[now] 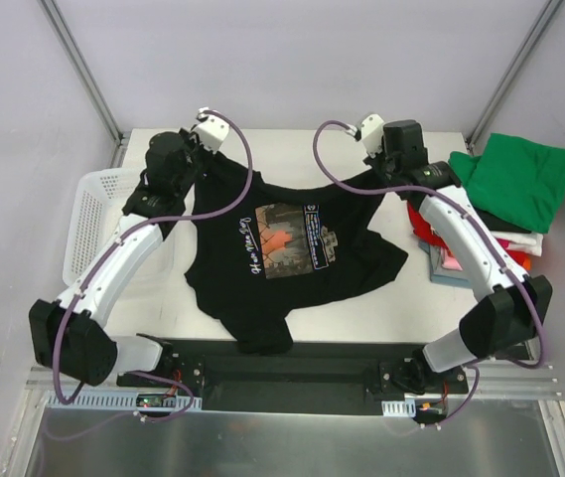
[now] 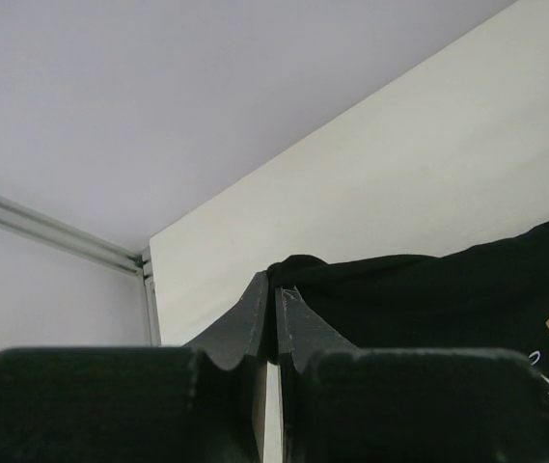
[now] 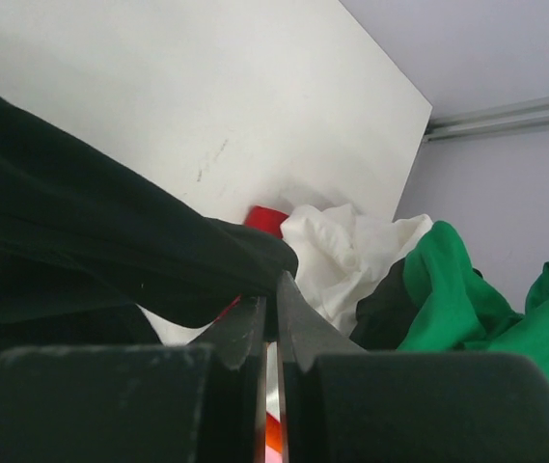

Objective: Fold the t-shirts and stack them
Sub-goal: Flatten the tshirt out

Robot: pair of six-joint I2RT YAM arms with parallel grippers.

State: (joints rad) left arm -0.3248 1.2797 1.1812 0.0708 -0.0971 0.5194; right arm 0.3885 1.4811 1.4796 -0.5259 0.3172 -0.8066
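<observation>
A black t-shirt [image 1: 232,283] with a rectangular chest print [image 1: 287,238] hangs from both grippers over the middle of the white table. My left gripper [image 1: 206,167] is shut on its far left edge; in the left wrist view the fingers [image 2: 274,289] pinch a bunched fold of black cloth [image 2: 428,299]. My right gripper [image 1: 377,179] is shut on the far right edge, where the fingertips [image 3: 272,289] clamp a black fold [image 3: 81,231]. A stack of folded t-shirts sits at the right with a green one [image 1: 515,179] on top. White [image 3: 351,251], red [image 3: 269,220] and green [image 3: 467,299] cloth shows beyond the right fingers.
A white mesh basket [image 1: 88,224] stands at the table's left edge beside the left arm. The stack's lower layers [image 1: 441,260] lie under the right arm's forearm. Metal frame posts rise at both far corners of the table [image 1: 292,149].
</observation>
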